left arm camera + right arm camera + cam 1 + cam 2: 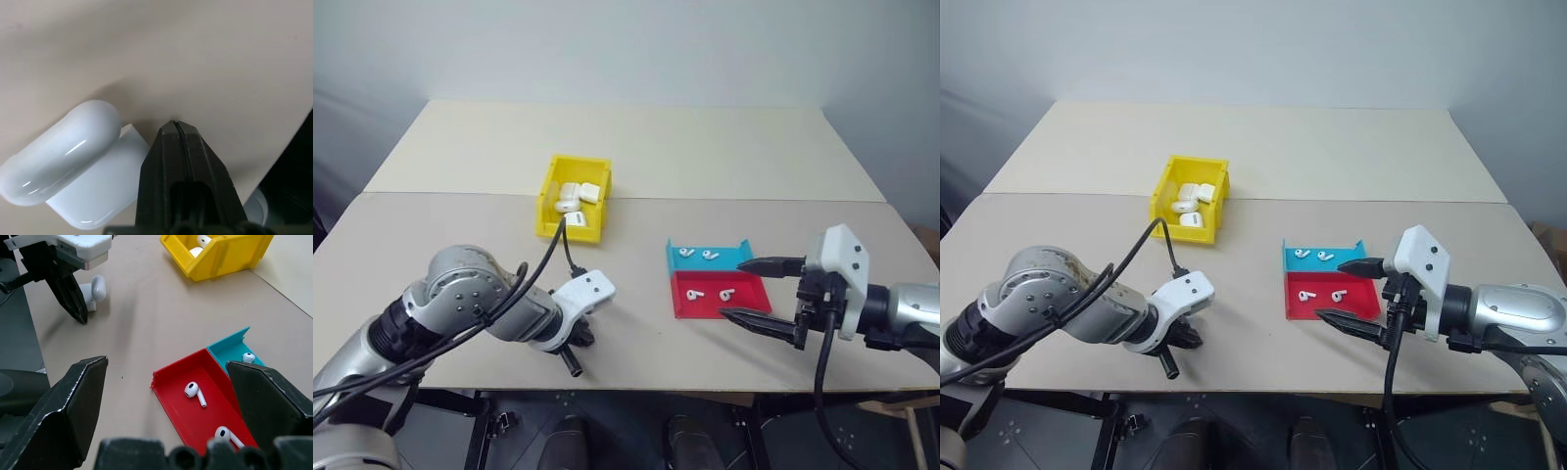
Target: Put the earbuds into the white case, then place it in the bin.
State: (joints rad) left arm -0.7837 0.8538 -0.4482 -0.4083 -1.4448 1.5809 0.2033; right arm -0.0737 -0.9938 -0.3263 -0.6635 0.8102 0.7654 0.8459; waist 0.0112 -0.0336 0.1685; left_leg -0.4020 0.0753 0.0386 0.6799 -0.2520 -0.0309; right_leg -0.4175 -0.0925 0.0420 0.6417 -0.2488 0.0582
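The left gripper (177, 128) is clenched empty beside the open white case (73, 161); the right gripper (759, 290) is spread wide at 3 o'clock of 2 earbuds (710, 293) in the red tray (685, 305).

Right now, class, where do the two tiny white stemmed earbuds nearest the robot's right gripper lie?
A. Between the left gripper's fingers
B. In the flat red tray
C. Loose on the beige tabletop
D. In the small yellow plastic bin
B: the right wrist view shows both earbuds lying inside the flat red tray, in front of the open right gripper.
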